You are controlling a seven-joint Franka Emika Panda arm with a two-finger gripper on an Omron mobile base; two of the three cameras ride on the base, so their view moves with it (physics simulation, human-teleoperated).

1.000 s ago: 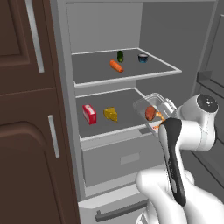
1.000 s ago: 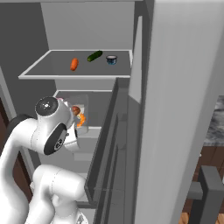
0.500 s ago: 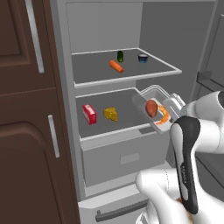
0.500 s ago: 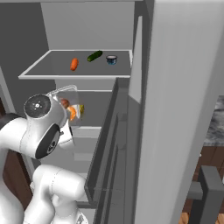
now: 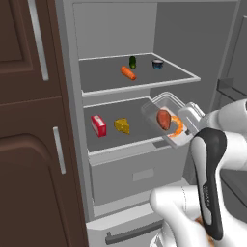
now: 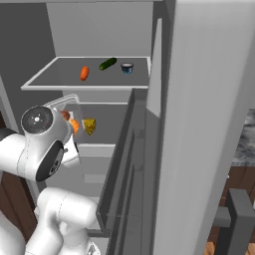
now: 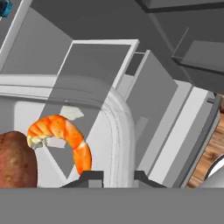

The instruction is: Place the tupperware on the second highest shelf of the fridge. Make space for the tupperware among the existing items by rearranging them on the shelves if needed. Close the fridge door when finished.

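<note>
In your left base view, the fridge (image 5: 159,38) stands open and the tupperware (image 5: 166,119) hangs tilted in the air just in front of the lower shelf's right end, its reddish-brown lump and orange curl showing through the clear wall. Your end effector (image 5: 192,116) is clamped on the box's near right edge. On the shelf above lie the carrot (image 5: 128,73), the green oblong (image 5: 132,61) and the small dark bowl (image 5: 157,63); on the lower shelf sit the red carton (image 5: 98,125) and the cheese wedge (image 5: 122,126). From your right base view, the fridge door (image 6: 199,124) swings wide at right, and the tupperware (image 6: 69,117) peeks out behind the arm, left of the cheese wedge (image 6: 89,126). In your hand view, the fingertips (image 7: 89,178) pinch the tupperware (image 7: 113,122) rim.
</note>
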